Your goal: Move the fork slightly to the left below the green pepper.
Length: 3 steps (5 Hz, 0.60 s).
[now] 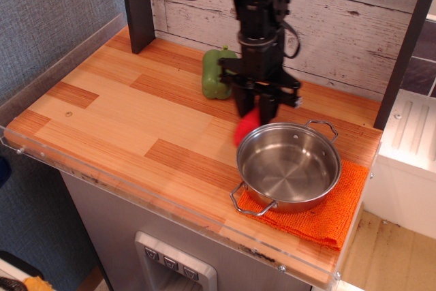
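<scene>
The fork's red ribbed handle [245, 127] shows just left of the pan's rim; its tines are hidden behind my gripper. My black gripper [255, 110] hangs straight down over it with its fingers closed on the handle's upper end. The handle looks lifted a little off the table and tilted. The green pepper [215, 73] lies on the wooden table [136, 114] just left of and behind my gripper, apart from it.
A steel pan [289, 165] with two handles sits on an orange cloth [337, 209] at the front right, close to the fork. A dark post [138, 5] stands at the back left. A clear lip runs along the table's front edge.
</scene>
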### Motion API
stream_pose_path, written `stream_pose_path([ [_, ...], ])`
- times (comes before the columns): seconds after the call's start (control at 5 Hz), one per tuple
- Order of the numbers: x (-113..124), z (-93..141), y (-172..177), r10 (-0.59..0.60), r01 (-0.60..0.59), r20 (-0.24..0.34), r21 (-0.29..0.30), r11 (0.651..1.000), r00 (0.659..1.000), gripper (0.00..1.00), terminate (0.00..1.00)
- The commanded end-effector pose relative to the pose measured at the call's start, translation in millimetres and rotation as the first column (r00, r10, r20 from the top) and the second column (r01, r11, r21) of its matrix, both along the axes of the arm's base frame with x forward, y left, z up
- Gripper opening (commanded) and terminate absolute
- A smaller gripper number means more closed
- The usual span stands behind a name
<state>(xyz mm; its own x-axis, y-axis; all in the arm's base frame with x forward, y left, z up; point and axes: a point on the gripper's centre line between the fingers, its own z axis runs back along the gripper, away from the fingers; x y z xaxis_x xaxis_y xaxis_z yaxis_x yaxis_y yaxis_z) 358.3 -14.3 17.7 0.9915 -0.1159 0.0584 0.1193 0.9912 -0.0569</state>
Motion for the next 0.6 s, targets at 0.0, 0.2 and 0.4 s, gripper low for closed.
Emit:
stream_pose_path([
  [0.0,-26,79,29,0.016,0.001,0.191,-0.084,0.996,0.981,0.0,0.0],
  [0.2,-51,93,54,0.004,0.02,0.209,-0.109,0.994,0.978,0.0,0.0],
  [0.4,-66,76,93,-0.01,0.017,0.136,-0.052,0.998,0.991,0.0,0.0],
])
